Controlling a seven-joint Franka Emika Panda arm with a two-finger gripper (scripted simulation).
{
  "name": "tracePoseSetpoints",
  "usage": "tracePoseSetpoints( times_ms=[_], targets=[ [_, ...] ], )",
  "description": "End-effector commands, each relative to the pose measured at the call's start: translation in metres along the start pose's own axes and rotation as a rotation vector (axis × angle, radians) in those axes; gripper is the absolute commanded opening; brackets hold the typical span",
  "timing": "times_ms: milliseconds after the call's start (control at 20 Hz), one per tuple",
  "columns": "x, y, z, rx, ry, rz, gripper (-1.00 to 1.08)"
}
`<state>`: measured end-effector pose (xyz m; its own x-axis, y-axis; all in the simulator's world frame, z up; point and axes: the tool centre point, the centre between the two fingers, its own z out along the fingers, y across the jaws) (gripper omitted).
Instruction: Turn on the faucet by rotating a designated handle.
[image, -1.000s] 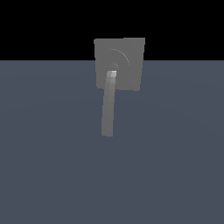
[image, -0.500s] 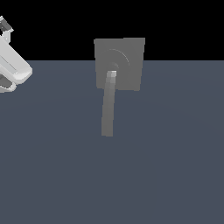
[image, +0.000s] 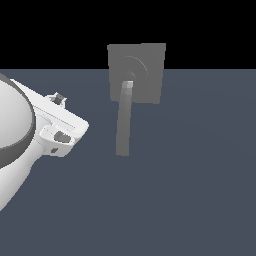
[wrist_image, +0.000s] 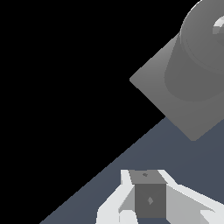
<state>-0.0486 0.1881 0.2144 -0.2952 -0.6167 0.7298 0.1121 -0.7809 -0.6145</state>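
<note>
faucet: one square matte-grey plate (image: 145, 65) with a faint ring, standing at about 12 o'clock in the exterior view, at the far edge of the dark floor (image: 190, 190); the wrist view shows it as a tilted square (wrist_image: 175, 98)
handle: one long slim grey bar (image: 123, 120) projecting from the plate's centre, lighter at the hub, free end pointing to about 6 o'clock in the exterior view; in the wrist view only a bit of the hub shows, at the right edge
handle position: hangs almost straight down from the hub, judged as unturned, though no on/off mark is visible
arm: one white glossy robot arm (image: 15, 145) coming in from about 9 o'clock in the exterior view
gripper: one (image: 65, 137) in the exterior view, well apart from the handle, nothing touching; fingers not separable there. In the wrist view (wrist_image: 148, 205) only part of the white housing and a grey block show
gripper state: cannot tell whether the jaws are wide or narrow; it holds nothing visible
progress: early, approach only, judged; no contact with the handle
done: arm is in frame and the wrist camera faces the faucet
left: close the gap to the bar, contact it near the free end, rotate it about the hub
counts: faucet 1, handle 1, arm 1, gripper 1, floor 1
other objects: none seen
</note>
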Motion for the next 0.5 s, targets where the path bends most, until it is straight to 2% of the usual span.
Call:
tracePoseSetpoints(
  times_ms=[0,250,450],
  targets=[
    [-0.01,0.041,-0.009,-0.05,-0.057,-0.167,-1.0],
    [-0.017,0.106,-0.027,-0.128,-0.15,-0.422,-1.0],
    [-0.018,0.142,-0.039,-0.172,-0.205,-0.561,-1.0]
  ],
)
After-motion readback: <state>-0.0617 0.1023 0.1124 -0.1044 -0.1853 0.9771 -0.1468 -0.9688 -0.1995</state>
